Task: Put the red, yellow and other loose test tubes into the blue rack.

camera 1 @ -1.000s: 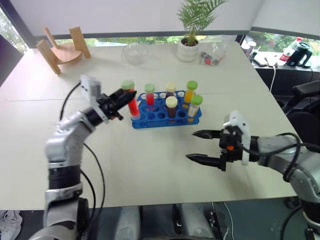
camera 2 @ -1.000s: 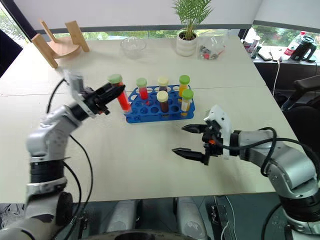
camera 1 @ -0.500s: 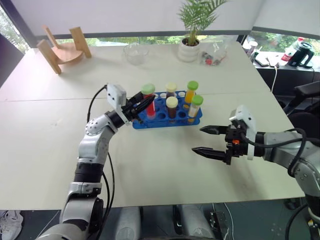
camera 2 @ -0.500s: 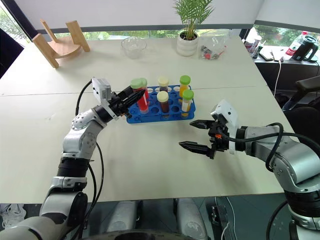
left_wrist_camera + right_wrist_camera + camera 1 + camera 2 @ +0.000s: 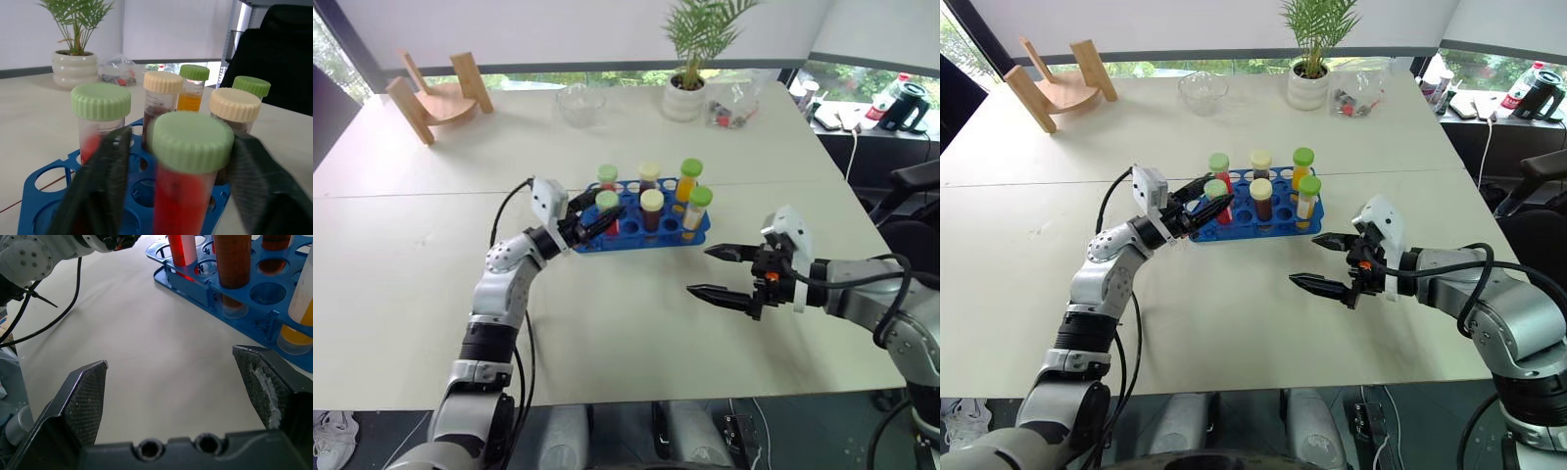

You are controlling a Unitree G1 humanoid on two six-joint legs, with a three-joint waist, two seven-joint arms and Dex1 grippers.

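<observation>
The blue rack [image 5: 628, 242] stands mid-table with several capped tubes upright in it. At its near left corner a red test tube [image 5: 607, 217] with a green cap stands in a hole. My left gripper [image 5: 601, 221] is open around that tube, and in the left wrist view its fingers [image 5: 102, 181] stand on either side of the tube with a gap. Behind the red tube are another red tube [image 5: 607, 176], two cream-capped brown tubes [image 5: 650, 208] and two green-capped yellow-orange tubes [image 5: 688, 176]. My right gripper [image 5: 700, 271] hovers open and empty over the table, right of the rack.
A wooden stand [image 5: 435, 93] sits at the far left. A glass bowl [image 5: 579, 103], a potted plant [image 5: 685, 93] and a clear plastic bag [image 5: 729, 108] line the far edge. Bare tabletop [image 5: 607, 313] lies in front of the rack.
My left gripper carried the red tube right and down into the rack's near left corner, then opened its fingers. The right gripper moved slightly right.
</observation>
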